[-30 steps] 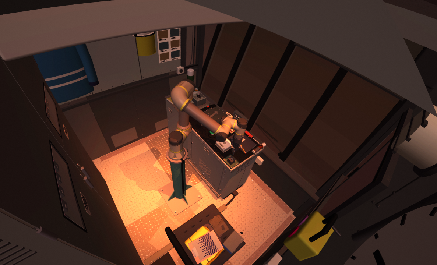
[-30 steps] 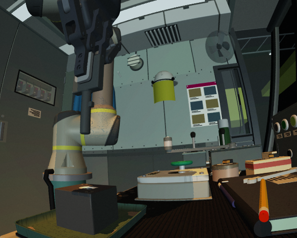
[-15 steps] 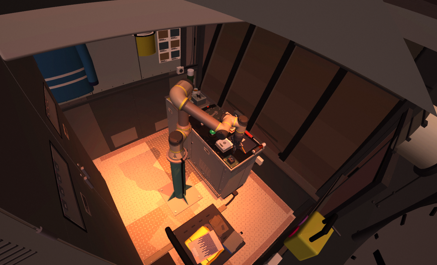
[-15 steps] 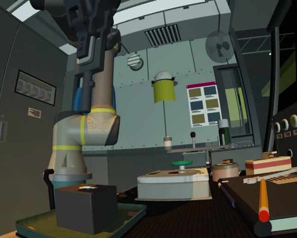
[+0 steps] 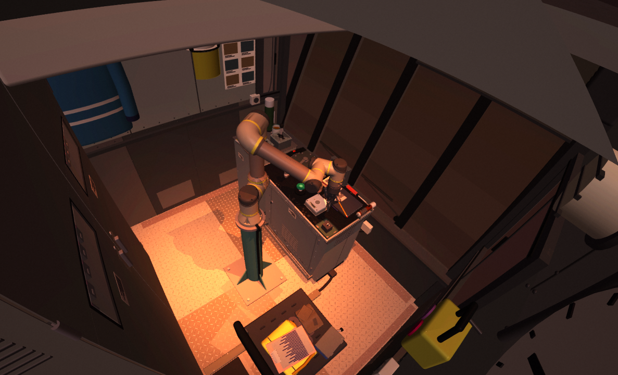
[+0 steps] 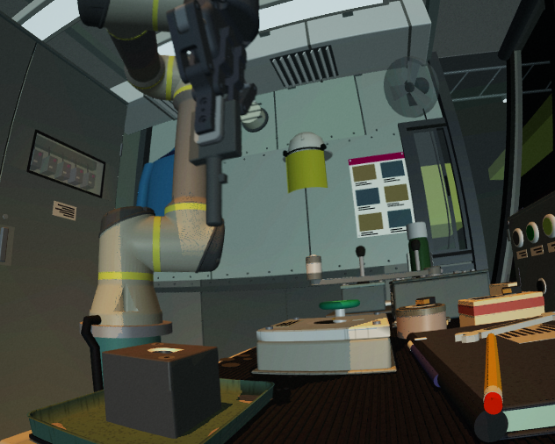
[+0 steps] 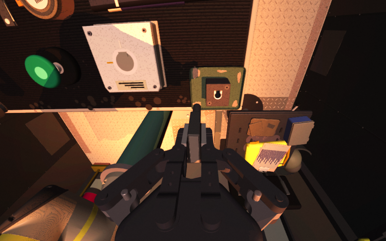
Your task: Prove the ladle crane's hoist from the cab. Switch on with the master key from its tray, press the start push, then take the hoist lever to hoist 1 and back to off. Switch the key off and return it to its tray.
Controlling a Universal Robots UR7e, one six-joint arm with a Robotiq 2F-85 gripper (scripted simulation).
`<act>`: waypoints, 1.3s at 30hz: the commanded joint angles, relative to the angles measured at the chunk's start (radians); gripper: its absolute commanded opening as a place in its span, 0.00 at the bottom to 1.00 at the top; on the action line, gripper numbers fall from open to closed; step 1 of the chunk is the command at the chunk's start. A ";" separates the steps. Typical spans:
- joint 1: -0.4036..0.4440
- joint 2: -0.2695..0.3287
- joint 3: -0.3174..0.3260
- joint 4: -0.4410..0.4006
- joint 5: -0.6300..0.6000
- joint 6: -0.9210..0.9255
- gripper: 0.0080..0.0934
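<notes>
The head of the master key (image 7: pixel 194 141) is hidden between my fingers; only its dark shaft (image 6: pixel 215 191) hangs down below them. My gripper (image 6: pixel 216 143) is closed, its fingers clamped on the key head. It hangs high above the desk, between the green tray (image 6: pixel 149 411) with its dark holder block (image 7: pixel 217 94) and the white key switch box (image 7: pixel 125 58). The switch's round socket (image 7: pixel 125 61) is empty. The green start push (image 7: pixel 41 72) sits beyond the switch box. The hoist lever (image 6: pixel 360 260) with its black knob stands upright at the far end of the desk.
Behind the desk is the cab's rear wall with a yellow face shield (image 6: pixel 306 165) and a colour chart (image 6: pixel 382 195). A notebook with an orange pencil (image 6: pixel 492 368) lies to the right. A tape roll (image 6: pixel 420 319) sits near it. The desk edge drops to the chequer-plate floor (image 5: pixel 194 261).
</notes>
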 commanded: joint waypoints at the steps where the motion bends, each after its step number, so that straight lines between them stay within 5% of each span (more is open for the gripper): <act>1: 0.013 -0.006 0.003 -0.001 0.000 0.012 0.00; 19: 0.275 -0.047 0.043 0.001 0.000 0.275 0.00; 39: 0.306 -0.038 0.058 -0.022 0.000 0.306 0.00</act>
